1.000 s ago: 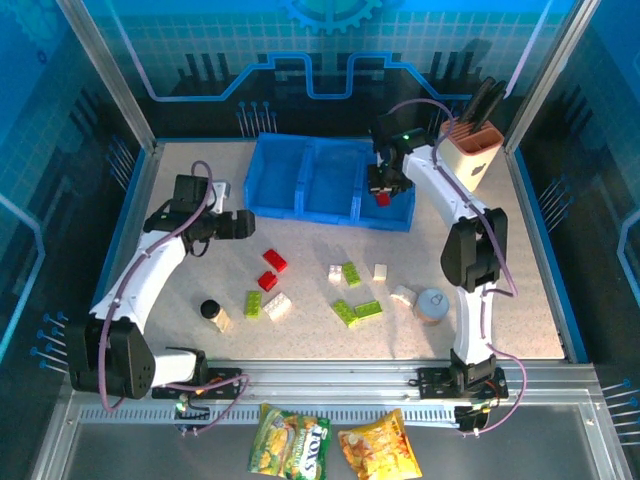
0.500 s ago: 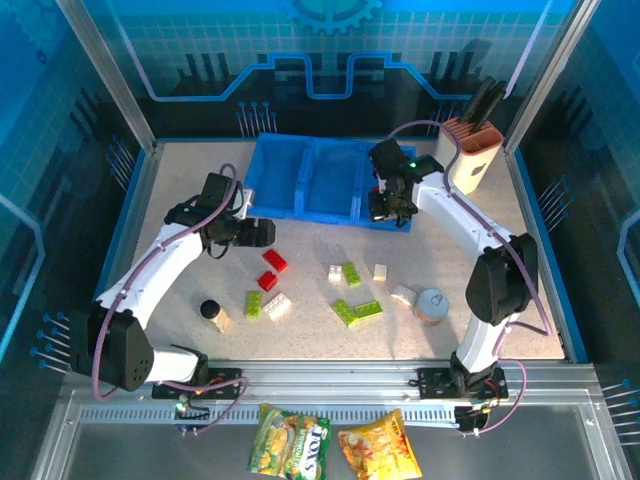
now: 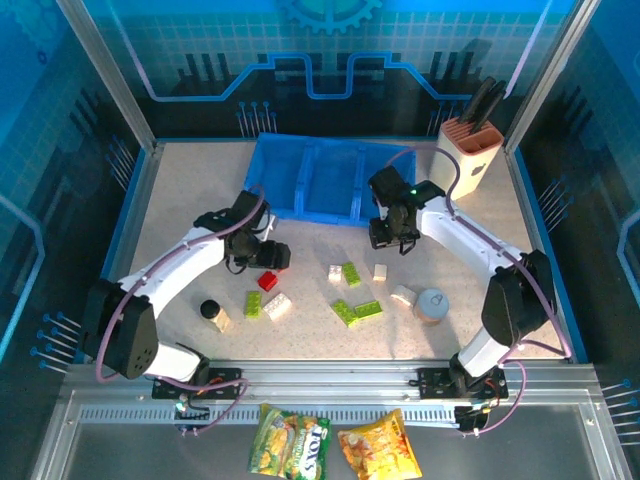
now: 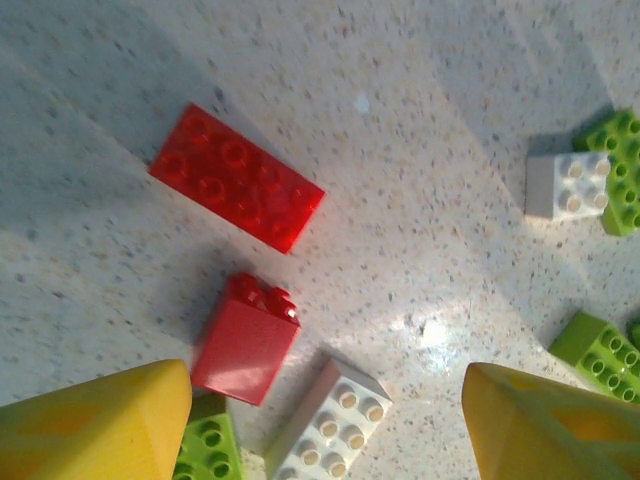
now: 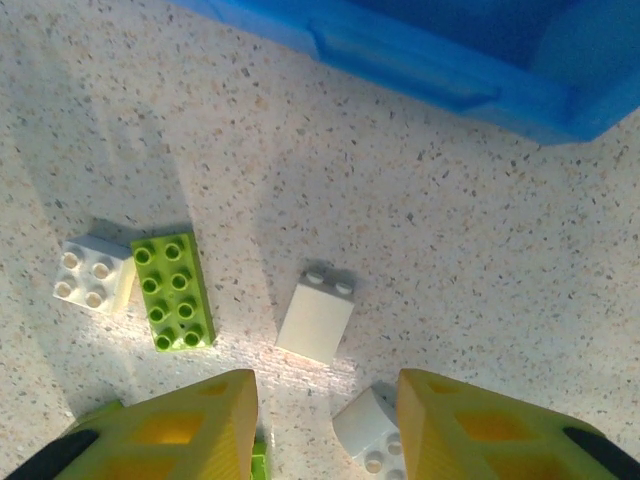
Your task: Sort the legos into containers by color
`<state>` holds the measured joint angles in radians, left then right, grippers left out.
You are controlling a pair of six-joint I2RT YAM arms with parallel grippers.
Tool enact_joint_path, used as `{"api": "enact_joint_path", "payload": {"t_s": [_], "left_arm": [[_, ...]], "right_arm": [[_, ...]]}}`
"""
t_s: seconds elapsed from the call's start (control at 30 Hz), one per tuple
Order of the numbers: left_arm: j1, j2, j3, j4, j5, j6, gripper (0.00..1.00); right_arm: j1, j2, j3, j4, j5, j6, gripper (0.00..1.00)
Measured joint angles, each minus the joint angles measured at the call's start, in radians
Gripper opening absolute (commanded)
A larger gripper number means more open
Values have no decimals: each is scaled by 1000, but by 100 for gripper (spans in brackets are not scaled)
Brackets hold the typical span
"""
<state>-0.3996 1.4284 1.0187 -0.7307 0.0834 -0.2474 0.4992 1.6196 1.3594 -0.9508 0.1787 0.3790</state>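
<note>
Legos (image 3: pixel 352 273) lie loose on the worktop (image 3: pixel 170 185) on the near side of the blue tray (image 3: pixel 300 160), red, green and white ones mixed. The tray's three compartments sit side by side. My right arm crosses its near right corner, and from above the left and middle compartments look empty.

My left end effector (image 3: pixel 272 258) hangs over the red pieces, its fingers (image 4: pixel 100 420) apart with nothing between them. Below it, a flat red brick (image 4: pixel 237 190) lies clear. A tipped red brick (image 4: pixel 247 338) stands on its side close to a long white brick (image 4: pixel 328 422); whether the two touch I cannot tell. A green brick (image 4: pixel 210 450) beside them is cut off by the bottom edge and partly covered by my finger.

My right end effector (image 3: pixel 385 238) hangs just in front of the tray's right compartment, its fingers (image 5: pixel 190 420) also apart and holding nothing. Under it a plain white brick (image 5: pixel 316 320) lies on its side, only two studs showing at its far end. A half-hidden white brick (image 5: pixel 368 430) sits low between my fingers and runs off the frame. To the left, a long green brick (image 5: pixel 172 290) touches a small white brick (image 5: pixel 90 272).

A tin can (image 3: pixel 432 305) stands just beside another white piece, and a dark-capped bottle (image 3: pixel 210 311) stands near my left arm.
</note>
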Motion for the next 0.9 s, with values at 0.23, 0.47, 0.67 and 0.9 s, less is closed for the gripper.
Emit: {"api": "enact_joint_path", "payload": {"t_s": [0.23, 0.47, 0.67, 0.9], "left_arm": [[-101, -5, -96, -8, -1, -80, 65], [-166, -11, -170, -4, -2, -139, 59], [-198, 2, -180, 8, -39, -146, 59], [-222, 45, -185, 20, -92, -146, 58]], "right_arm": [[0, -31, -34, 5, 0, 6, 42], [0, -39, -38, 7, 1, 6, 42], [0, -40, -38, 7, 1, 6, 42], [0, -42, -40, 6, 1, 6, 42]]}}
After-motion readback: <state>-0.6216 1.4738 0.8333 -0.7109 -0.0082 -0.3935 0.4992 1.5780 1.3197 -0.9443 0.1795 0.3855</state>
